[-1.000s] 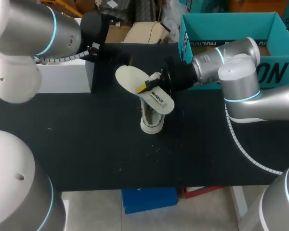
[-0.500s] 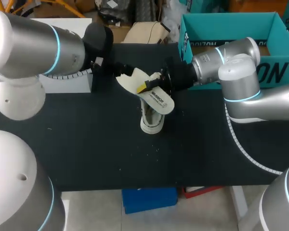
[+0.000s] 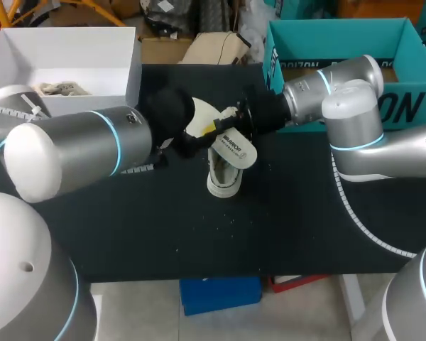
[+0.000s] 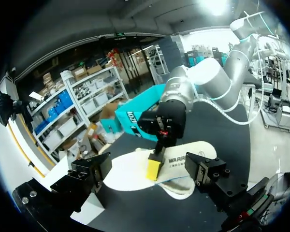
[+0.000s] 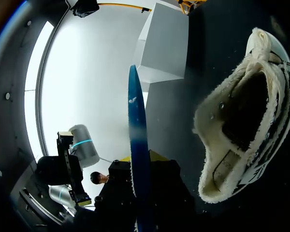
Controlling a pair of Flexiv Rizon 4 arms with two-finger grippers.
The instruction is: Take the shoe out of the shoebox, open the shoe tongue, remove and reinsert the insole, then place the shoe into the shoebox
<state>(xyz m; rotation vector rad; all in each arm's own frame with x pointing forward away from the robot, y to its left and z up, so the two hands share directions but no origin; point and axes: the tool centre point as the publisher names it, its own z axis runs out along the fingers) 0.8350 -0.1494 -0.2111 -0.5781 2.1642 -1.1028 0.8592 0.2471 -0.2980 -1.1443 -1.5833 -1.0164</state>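
Head view: our left arm has swung in from the far corner, and its end effector now sits just beside the insole. Our right end effector holds the insole over the shoe on the worktop.

Left wrist view: our fingers stand apart with the insole ahead between them, so a handover looks near.

Right wrist view: the insole, edge-on, is clamped between our fingers. The shoe's opening gapes beside it.

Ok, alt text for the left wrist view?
The right tool pinches the pale insole over the shoe, straight ahead of the open left tool. The teal shoebox stands behind them.
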